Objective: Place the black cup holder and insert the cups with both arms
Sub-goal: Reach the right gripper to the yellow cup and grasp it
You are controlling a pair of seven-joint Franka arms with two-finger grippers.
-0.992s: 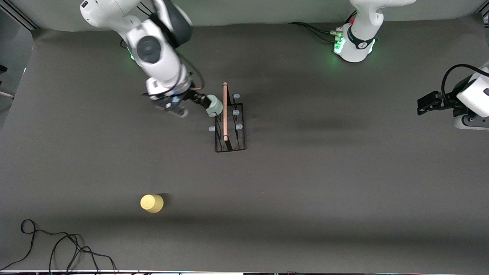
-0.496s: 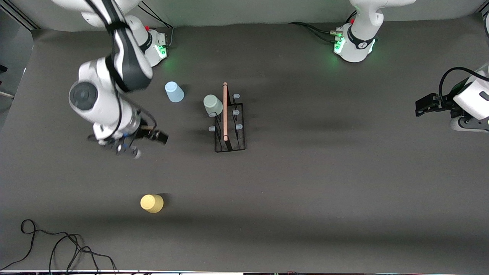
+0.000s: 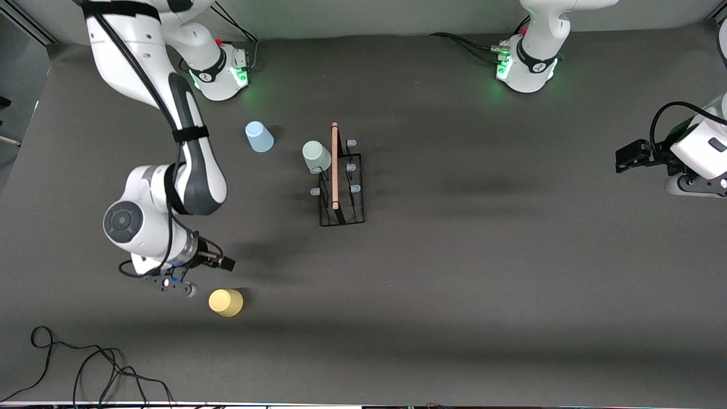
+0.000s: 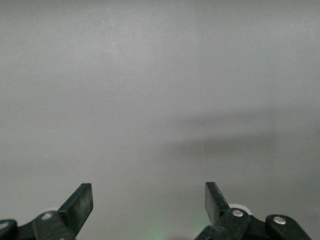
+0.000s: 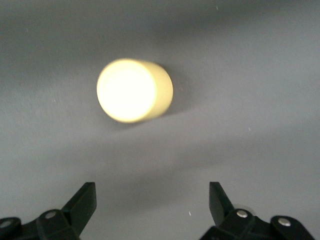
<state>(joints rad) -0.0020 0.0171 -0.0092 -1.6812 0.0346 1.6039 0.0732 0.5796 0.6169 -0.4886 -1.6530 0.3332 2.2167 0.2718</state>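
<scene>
The black cup holder (image 3: 341, 187) stands upright near the middle of the dark worktop (image 3: 483, 272), its wooden rod handle (image 3: 334, 165) running along the top; the pale green cup (image 3: 316, 157) sits upside down on one of the pegs at the rack's end farthest from the front camera, on the side toward the right arm; the other pale-blue-tipped pegs (image 3: 352, 168) carry nothing. The light blue cup (image 3: 259, 137) stands upside down on the worktop, beside the rack toward the right arm's end and apart from it; the yellow cup (image 3: 226, 302) stands upside down too, well nearer to the front camera than the rack. The right pincer (image 3: 196, 274) hangs just beside the yellow cup, jaws spread wide and holding nothing; in the right wrist view the yellow cup (image 5: 134, 90) lies ahead of the parted fingers (image 5: 82, 205), not between them. The left pincer (image 3: 630, 156) waits over the left arm's end of the worktop, jaws wide apart and empty; its wrist view shows only bare worktop between its fingers (image 4: 80, 202). A loose black cable (image 3: 85, 363) lies at the worktop's corner nearest the front camera.
</scene>
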